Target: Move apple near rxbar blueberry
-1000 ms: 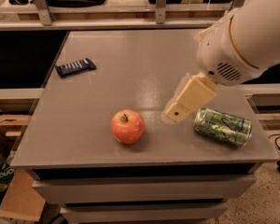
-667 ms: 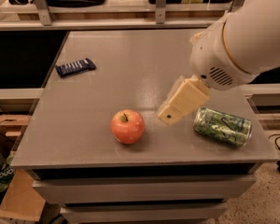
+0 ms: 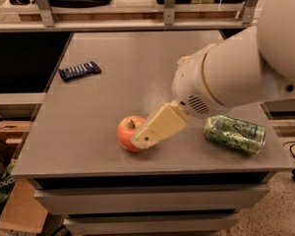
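Observation:
The red-orange apple (image 3: 128, 132) sits on the grey table (image 3: 137, 73) near its front edge, left of centre. The rxbar blueberry (image 3: 79, 71), a flat dark navy bar, lies at the table's far left. My gripper (image 3: 143, 140), cream-coloured on a large white arm, reaches down from the right and is still above the apple's right side, partly covering it.
A green patterned drink can (image 3: 234, 133) lies on its side at the front right of the table. Shelving with metal posts (image 3: 42, 4) runs behind the table. A cardboard box (image 3: 17, 205) is on the floor at the lower left.
The arm has swung left and down. The gripper went from beside the can to above the apple's right side. Apple, bar and can have not moved.

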Controlling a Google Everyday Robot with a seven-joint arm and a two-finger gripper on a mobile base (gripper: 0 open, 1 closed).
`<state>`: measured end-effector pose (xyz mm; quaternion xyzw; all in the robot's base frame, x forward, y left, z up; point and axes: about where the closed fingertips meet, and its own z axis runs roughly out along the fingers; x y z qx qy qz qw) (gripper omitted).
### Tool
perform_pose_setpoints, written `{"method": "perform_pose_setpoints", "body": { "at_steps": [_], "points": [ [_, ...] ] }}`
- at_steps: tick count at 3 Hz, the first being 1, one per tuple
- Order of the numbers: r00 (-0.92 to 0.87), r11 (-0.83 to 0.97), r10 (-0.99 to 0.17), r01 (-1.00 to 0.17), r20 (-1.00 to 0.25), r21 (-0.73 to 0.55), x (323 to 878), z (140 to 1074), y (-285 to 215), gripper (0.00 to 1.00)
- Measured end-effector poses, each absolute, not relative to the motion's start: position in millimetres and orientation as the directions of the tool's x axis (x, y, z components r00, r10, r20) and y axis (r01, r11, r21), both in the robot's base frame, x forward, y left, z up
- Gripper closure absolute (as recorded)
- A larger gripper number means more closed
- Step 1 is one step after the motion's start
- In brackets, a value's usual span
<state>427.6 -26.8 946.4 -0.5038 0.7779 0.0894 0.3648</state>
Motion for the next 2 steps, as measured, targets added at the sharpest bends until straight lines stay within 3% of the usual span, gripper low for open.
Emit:
{"method": "perform_pose_setpoints", "body": {
  "at_steps": [2],
  "points": [
    [-0.283,0.538,-0.621,-0.832,-0.73,-0.135,425,902,-15,0.0]
  ]
}}
